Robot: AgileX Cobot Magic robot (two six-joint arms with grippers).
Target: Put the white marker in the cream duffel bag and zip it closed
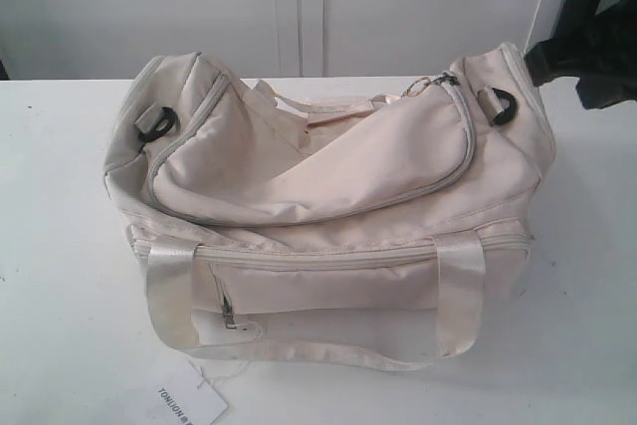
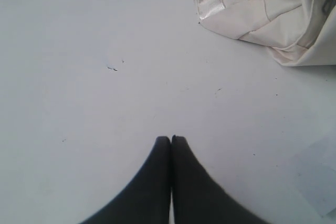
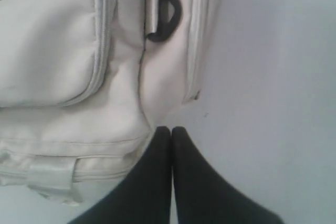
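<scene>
The cream duffel bag (image 1: 328,176) stands at the middle of the white worktop (image 1: 60,296), its curved top zipper (image 1: 466,151) drawn shut with the pull at the right end. A paper tag (image 1: 189,403) lies in front of it. The left gripper (image 2: 171,139) is clenched and empty over bare worktop, apart from the bag's corner. The right gripper (image 3: 171,129) is clenched and empty, just beside the bag's end near a black ring (image 3: 165,19); contact cannot be determined
</scene>
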